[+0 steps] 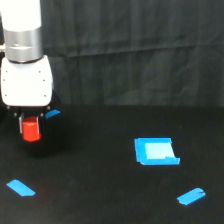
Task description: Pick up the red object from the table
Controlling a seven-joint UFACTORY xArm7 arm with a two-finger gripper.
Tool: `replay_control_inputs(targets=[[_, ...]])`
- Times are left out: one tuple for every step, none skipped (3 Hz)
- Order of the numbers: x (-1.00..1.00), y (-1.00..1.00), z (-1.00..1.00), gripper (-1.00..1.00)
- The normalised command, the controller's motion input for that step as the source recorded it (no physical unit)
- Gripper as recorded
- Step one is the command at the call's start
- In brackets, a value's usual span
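Note:
The red object (31, 130) is a small bright red-orange stubby block at the exterior view's left, directly under my white arm head. My gripper (30, 131) hangs down around it, its dark fingers on either side of the block, which looks held a little above the black table (100, 190). The block's top shows just below the gripper body. I cannot see a gap between fingers and block.
A blue square patch (156, 151) lies right of centre. Blue tape strips lie at the front left (21, 188), front right (191, 196) and just behind the gripper (53, 113). A black cloth backdrop (140, 50) hangs behind the table.

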Motion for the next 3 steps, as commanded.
replay_control_inputs(targets=[[-0.16, -0.21, 0.90, -1.00], [-0.19, -0.05, 0.78, -1.00], [-0.02, 0.19, 0.55, -1.00]])
